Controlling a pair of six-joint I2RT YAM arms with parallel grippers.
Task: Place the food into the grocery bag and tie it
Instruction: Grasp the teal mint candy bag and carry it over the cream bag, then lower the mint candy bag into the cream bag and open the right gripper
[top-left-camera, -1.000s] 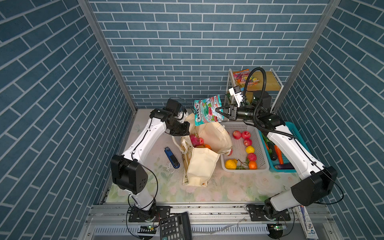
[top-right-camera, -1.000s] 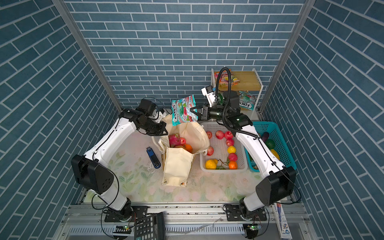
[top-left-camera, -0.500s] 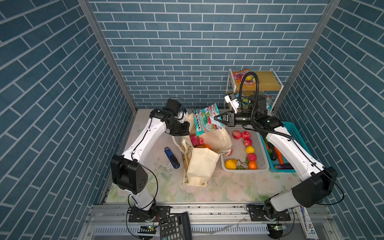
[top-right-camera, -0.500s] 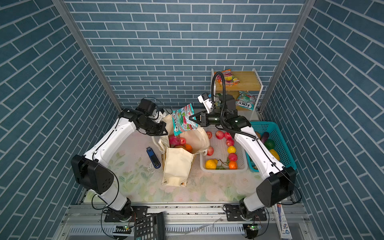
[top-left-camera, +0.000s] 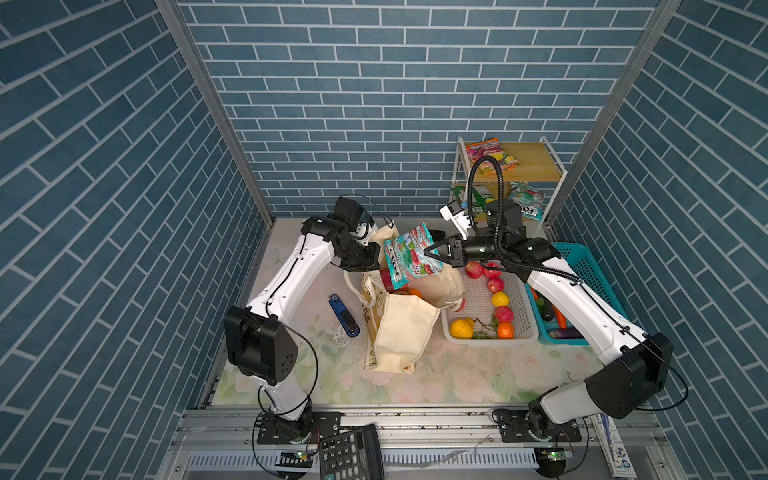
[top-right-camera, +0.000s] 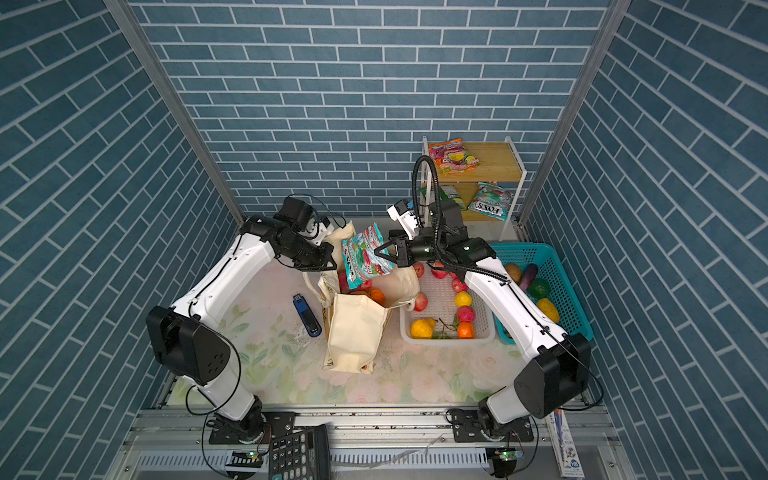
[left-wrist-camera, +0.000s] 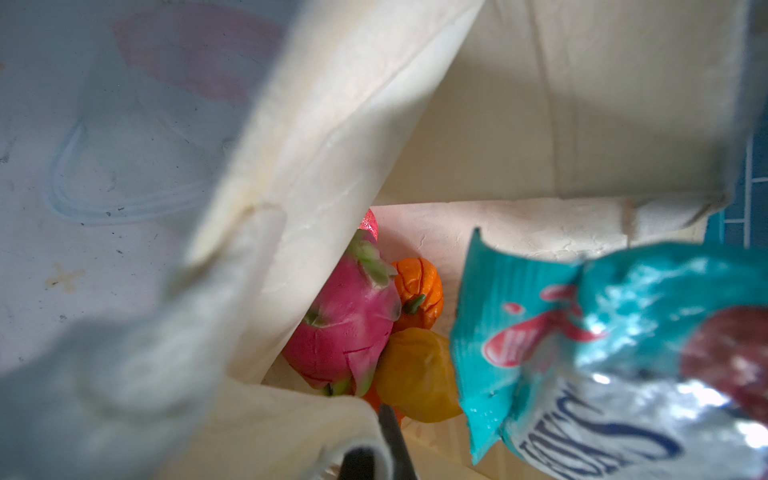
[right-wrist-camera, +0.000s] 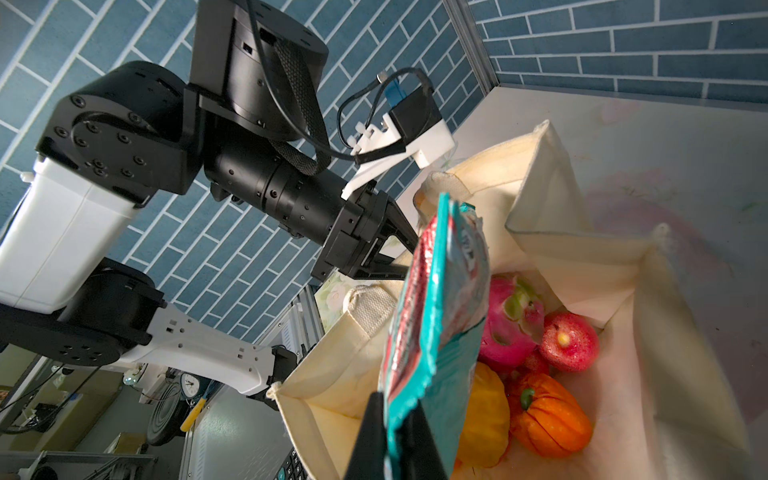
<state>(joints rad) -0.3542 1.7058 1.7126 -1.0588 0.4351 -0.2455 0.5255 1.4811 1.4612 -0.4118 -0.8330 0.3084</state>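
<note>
The grocery bag (top-left-camera: 399, 332) (top-right-camera: 357, 332), a cream tote, stands open on the mat. My left gripper (top-left-camera: 372, 257) (top-right-camera: 328, 262) is shut on its far-left rim and holds the mouth open; in the left wrist view the left gripper (left-wrist-camera: 382, 449) pinches cream cloth. My right gripper (top-left-camera: 430, 251) (top-right-camera: 380, 252) (right-wrist-camera: 395, 436) is shut on a teal snack packet (top-left-camera: 409, 259) (top-right-camera: 365, 257) (right-wrist-camera: 440, 311), whose lower end hangs in the bag's mouth. Inside lie a dragon fruit (left-wrist-camera: 345, 328) (right-wrist-camera: 511, 324), an orange fruit (left-wrist-camera: 417, 291) (right-wrist-camera: 548, 415), a yellow fruit (left-wrist-camera: 415, 374) and a red apple (right-wrist-camera: 569, 340).
A white basket (top-left-camera: 519, 332) of fruit sits right of the bag, with a teal basket (top-left-camera: 590, 266) beyond it. A wooden shelf (top-left-camera: 536, 166) at the back right holds an orange-pink packet (top-left-camera: 492, 153) and another teal packet (top-left-camera: 528, 203). A blue stapler (top-left-camera: 344, 314) lies left of the bag.
My right gripper has carried the teal packet down and to the left, from above the bag to its mouth. The left arm has kept still on the rim.
</note>
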